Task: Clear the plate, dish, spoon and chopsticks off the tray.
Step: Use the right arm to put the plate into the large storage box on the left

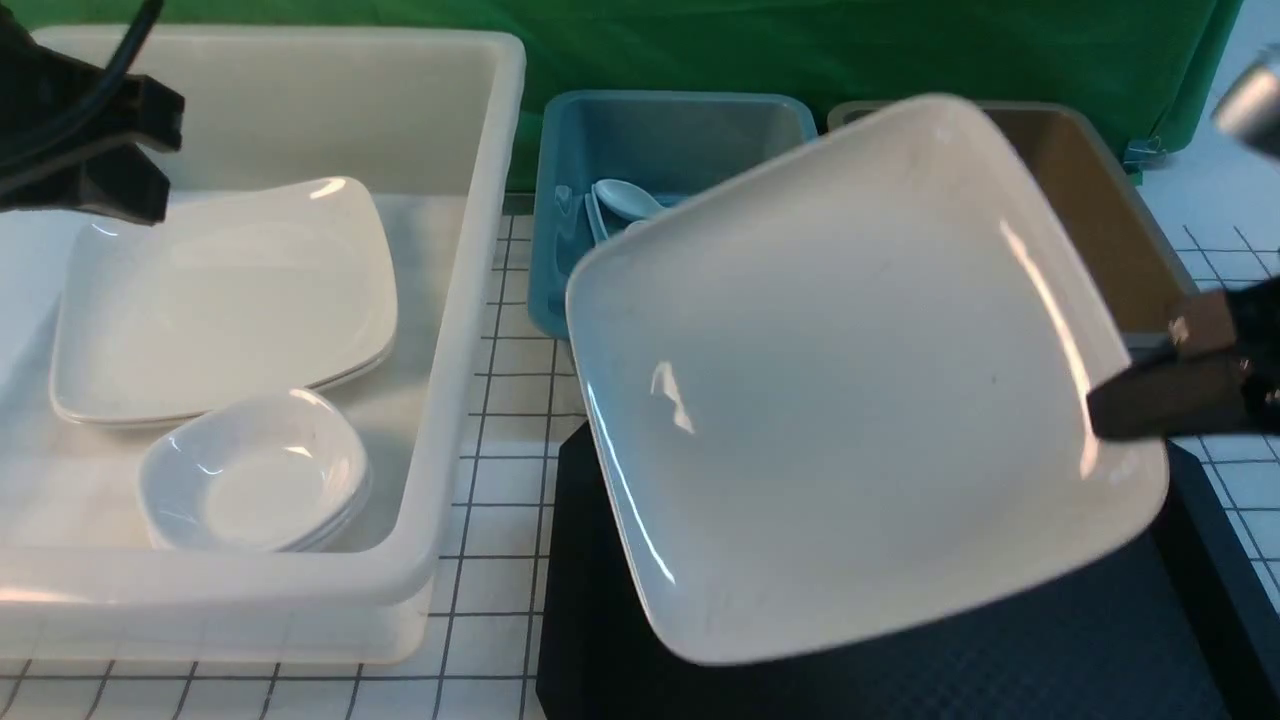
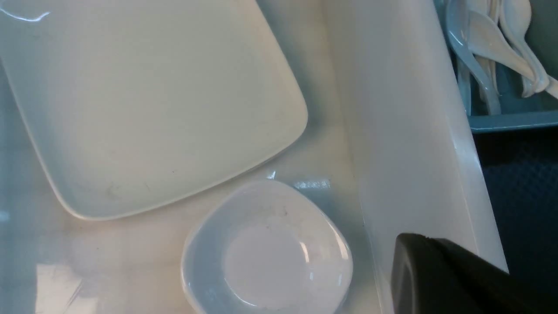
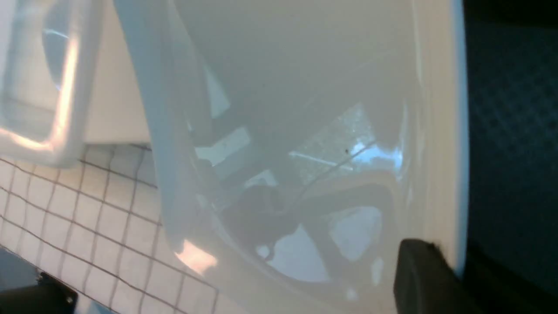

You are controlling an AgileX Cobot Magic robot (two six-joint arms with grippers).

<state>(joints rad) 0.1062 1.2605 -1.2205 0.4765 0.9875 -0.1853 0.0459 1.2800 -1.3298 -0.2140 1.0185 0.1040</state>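
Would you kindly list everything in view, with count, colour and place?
plate: one, white, tilted above tray
tray: one, black, beneath plate
white tub: one, left of tray
stacked plates: two or more, white, in white tub
dishes: small stack, white, same tub
teal tub: one, behind tray
spoons: several, white, in teal tub
brown tub: one, beside teal tub
table: one, white, gridded
left pincer: black, shut, over white tub
right pincer: black, shut on plate's rim

White plate (image 2: 144, 100) and small dish (image 2: 266, 257) just beside it in a pale tub (image 2: 405, 131) — spoons (image 2: 488, 43) beyond
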